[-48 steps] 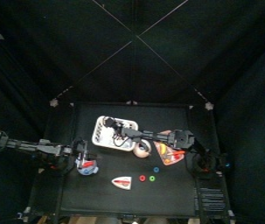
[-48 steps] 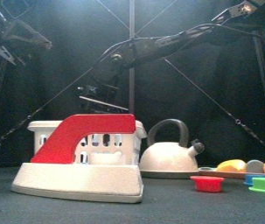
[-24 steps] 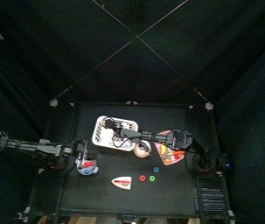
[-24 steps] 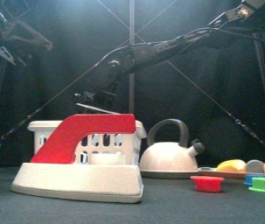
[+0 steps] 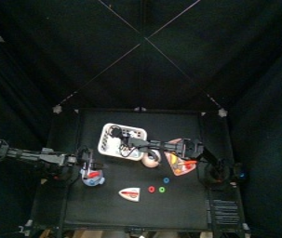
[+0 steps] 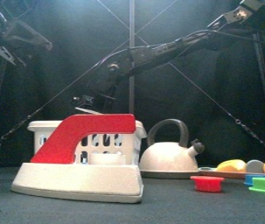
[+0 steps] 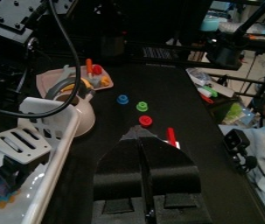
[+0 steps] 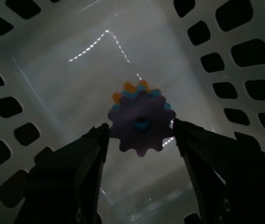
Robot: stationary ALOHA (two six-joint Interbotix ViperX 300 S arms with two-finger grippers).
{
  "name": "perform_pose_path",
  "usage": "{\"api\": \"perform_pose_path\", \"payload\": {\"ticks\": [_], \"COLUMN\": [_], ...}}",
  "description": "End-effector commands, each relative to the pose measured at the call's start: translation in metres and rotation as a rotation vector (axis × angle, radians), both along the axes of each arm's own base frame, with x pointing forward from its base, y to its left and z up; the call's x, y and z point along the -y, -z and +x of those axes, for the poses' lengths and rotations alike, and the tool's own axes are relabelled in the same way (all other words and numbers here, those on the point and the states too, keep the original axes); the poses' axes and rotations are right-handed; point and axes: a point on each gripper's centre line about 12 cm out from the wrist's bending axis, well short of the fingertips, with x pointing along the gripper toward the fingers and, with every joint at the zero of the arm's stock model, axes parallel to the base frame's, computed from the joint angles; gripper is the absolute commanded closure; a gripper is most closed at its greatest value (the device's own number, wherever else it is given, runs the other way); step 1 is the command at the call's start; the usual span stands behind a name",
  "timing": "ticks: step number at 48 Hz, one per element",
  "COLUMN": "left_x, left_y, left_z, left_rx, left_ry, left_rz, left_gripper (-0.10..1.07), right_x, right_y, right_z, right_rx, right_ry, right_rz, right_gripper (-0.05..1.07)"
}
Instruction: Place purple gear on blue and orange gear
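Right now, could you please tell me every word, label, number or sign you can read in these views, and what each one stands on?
None: no legible text in any view.
The white basket, the red and white iron, the white kettle and the purple gear show no lettering.
Clutter beyond the curtains in the left wrist view is too blurred to read.

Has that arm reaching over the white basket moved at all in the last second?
Yes. In the front view the right gripper has come down toward the white basket, its tip now down inside it. Its jaws stand open around the purple gear.
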Motion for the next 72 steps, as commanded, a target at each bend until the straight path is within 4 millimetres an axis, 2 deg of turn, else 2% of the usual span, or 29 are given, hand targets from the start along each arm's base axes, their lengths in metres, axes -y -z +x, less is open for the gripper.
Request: {"api": "perform_pose_path", "payload": {"ticks": [1, 38, 72], "left_x": [-0.0003, -0.0002, -0.0003], "left_y": [-0.0047, -0.0028, -0.0023], "left_z": [0.0012, 0.001, 0.0009], "left_rx": [0.014, 0.006, 0.006], "left_ry": [-0.002, -0.002, -0.002], "left_rz": [-0.001, 0.0, 0.0], "left_gripper": [1.0, 1.0, 1.0], "right_x": [0.0046, 0.006, 0.0078], "right_y": [-0.0258, -0.02, -0.0201], "right_z": [0.0043, 0.0055, 0.005], "right_rx": [0.06, 0.053, 0.053], "right_ry": [0.004, 0.006, 0.01], "right_rz": [-0.015, -0.015, -0.016], "right_gripper": [0.32, 0.31, 0.12]}}
